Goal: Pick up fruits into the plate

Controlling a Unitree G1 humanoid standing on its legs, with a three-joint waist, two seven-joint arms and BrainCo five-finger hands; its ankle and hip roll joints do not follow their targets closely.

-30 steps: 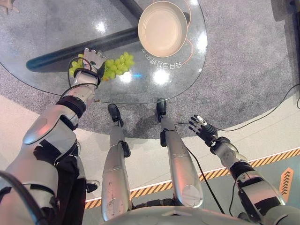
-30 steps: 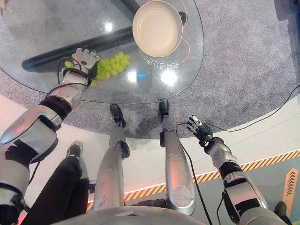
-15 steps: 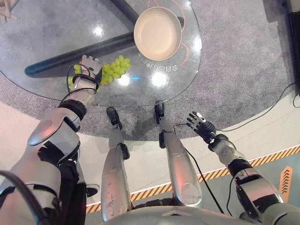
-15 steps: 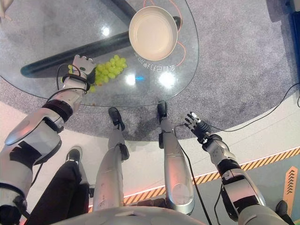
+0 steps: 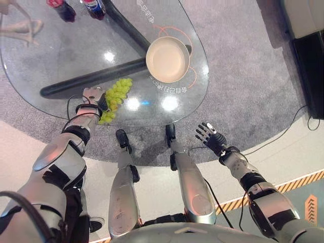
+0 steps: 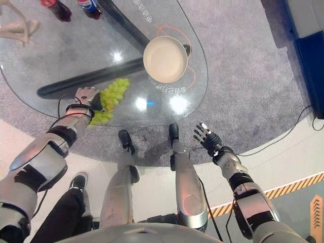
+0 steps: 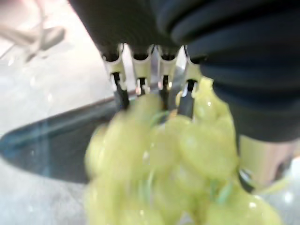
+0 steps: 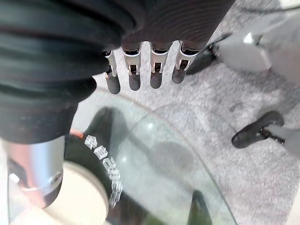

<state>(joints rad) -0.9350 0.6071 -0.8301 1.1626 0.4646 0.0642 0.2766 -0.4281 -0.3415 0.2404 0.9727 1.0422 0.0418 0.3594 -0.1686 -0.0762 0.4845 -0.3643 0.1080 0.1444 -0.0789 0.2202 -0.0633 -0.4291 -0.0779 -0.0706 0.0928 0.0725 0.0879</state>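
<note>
A bunch of green grapes [image 5: 114, 97] lies near the glass table's near left edge. My left hand [image 5: 90, 98] is at its left side, fingers curled into the bunch. In the left wrist view the grapes [image 7: 173, 164] sit close against the palm, between the fingers [image 7: 121, 91] and the thumb [image 7: 262, 159]. The empty cream plate [image 5: 167, 59] stands further right and farther in on the glass, about a hand's length from the grapes. My right hand [image 6: 206, 136] hangs open over the carpet, off the table's near right edge, fingers [image 8: 134, 75] straight.
The oval glass table [image 5: 61, 55] has a dark base bar [image 5: 86, 83] showing through it. Two bottles [image 5: 64, 10] stand at its far end beside a pale stand [image 5: 23, 28]. A person's leg [image 6: 63, 215] is at my lower left.
The camera has pulled back, so the whole picture has shifted. My left hand went from lying over the grapes to gripping them from their left side. The right hand stays open.
</note>
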